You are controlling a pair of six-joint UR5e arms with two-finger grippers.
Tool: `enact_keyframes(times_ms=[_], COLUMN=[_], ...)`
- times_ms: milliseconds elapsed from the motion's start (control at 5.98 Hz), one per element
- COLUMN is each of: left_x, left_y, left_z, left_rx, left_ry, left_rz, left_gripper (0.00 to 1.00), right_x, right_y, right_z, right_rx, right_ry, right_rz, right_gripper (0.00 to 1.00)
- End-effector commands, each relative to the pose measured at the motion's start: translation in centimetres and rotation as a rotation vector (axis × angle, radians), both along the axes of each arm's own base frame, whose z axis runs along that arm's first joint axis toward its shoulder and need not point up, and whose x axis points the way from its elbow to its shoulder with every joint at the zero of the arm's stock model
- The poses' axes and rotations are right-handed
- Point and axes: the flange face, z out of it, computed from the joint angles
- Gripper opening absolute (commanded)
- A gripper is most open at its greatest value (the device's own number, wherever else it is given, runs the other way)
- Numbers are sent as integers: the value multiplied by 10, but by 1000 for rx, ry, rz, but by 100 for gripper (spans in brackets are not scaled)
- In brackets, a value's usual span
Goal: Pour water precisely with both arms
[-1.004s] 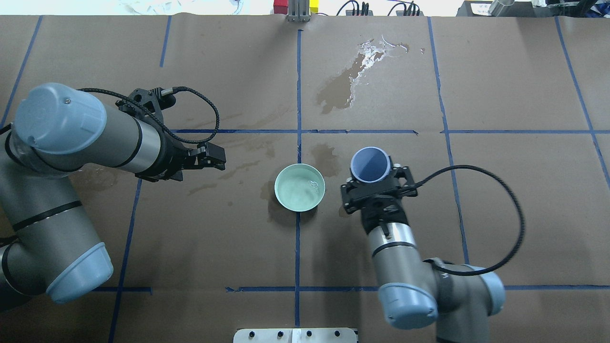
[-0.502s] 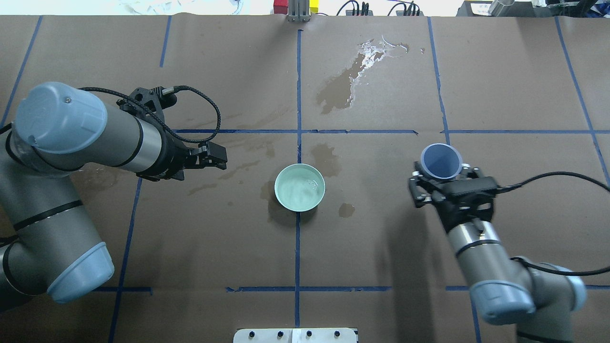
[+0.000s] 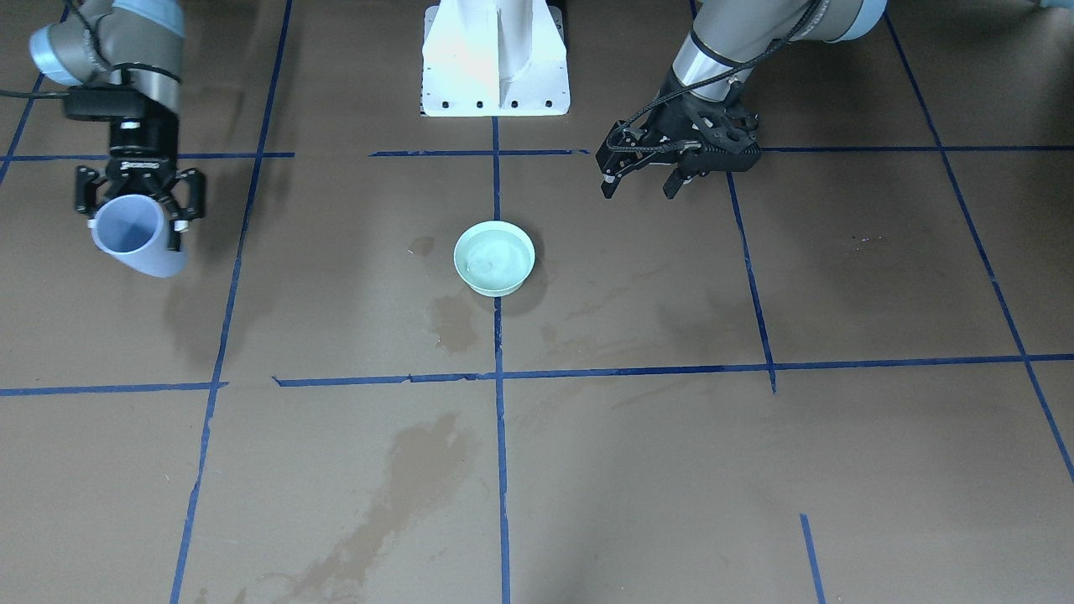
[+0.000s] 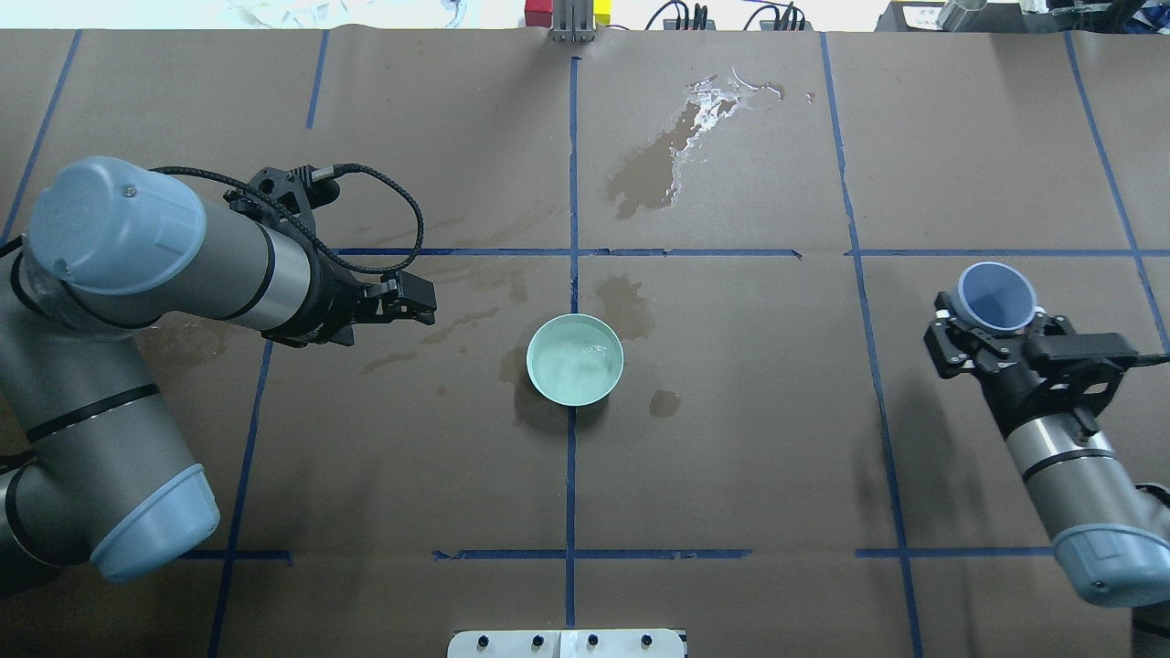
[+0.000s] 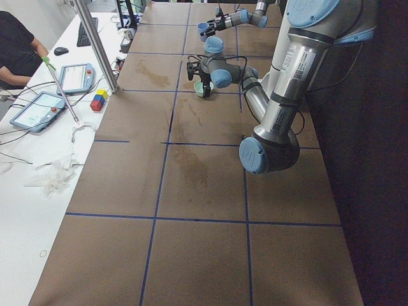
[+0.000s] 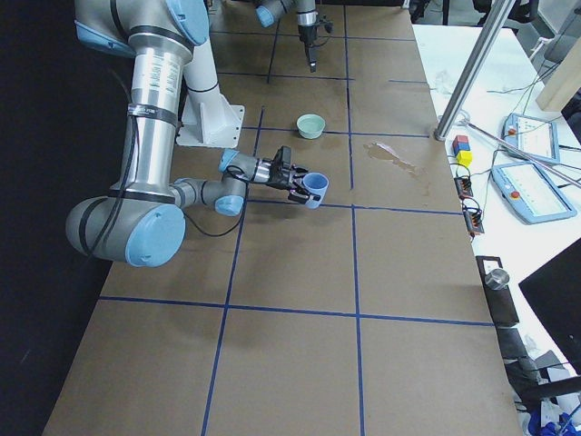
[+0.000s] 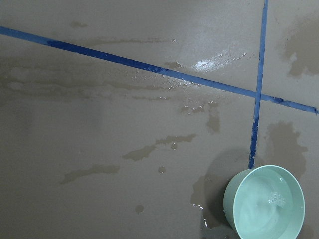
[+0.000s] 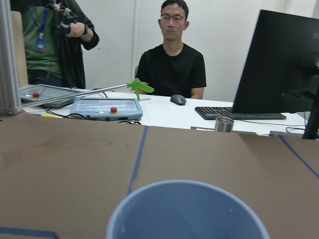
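Brown papered table (image 4: 731, 475) below: my right gripper (image 4: 996, 322) clamps the blue cup (image 4: 996, 297); my left gripper (image 3: 638, 186) gapes, mint bowl (image 4: 533, 375) ahead, probably holding water (image 4: 576, 361).

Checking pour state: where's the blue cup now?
Overhead view: the blue cup is held in the right gripper at far right, well clear of the green bowl at centre.
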Motion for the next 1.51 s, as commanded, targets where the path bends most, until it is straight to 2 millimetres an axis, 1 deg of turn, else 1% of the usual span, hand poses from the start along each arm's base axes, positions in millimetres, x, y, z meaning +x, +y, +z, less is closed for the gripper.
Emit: enact_keyframes(times_ms=[0,167,335,502,669,837,1004,1171,1339], left_x=[1,0,0,1,0,-1,0,-2,-2], left_y=[1,2,2,2,2,2,3,3,3], left_z=[0,-2,-1,-2,-3,-4,-4,-4,-4], left_rx=[-27,-26,-29,-28,-24,-23,-23,-21,-21], left_ry=[6,9,8,9,10,12,12,13,13], left_rz=[-13,-14,-14,-13,-15,-18,-15,-17,-17], left_gripper=[100,100,100,100,100,100,100,100,100], right_x=[14,18,37,40,45,47,44,44,42], right_y=[-4,-4,2,3,5,5,5,4,3], right_z=[66,73,119,127,139,142,136,132,131], right_rx=[-53,-50,-44,-37,-37,-34,-28,-18,-7], right_ry=[11,-12,-16,-25,-22,-32,-48,-52,-52], right_rz=[62,66,63,64,64,65,64,76,86], right_gripper=[0,1,2,3,3,6,9,16,17])
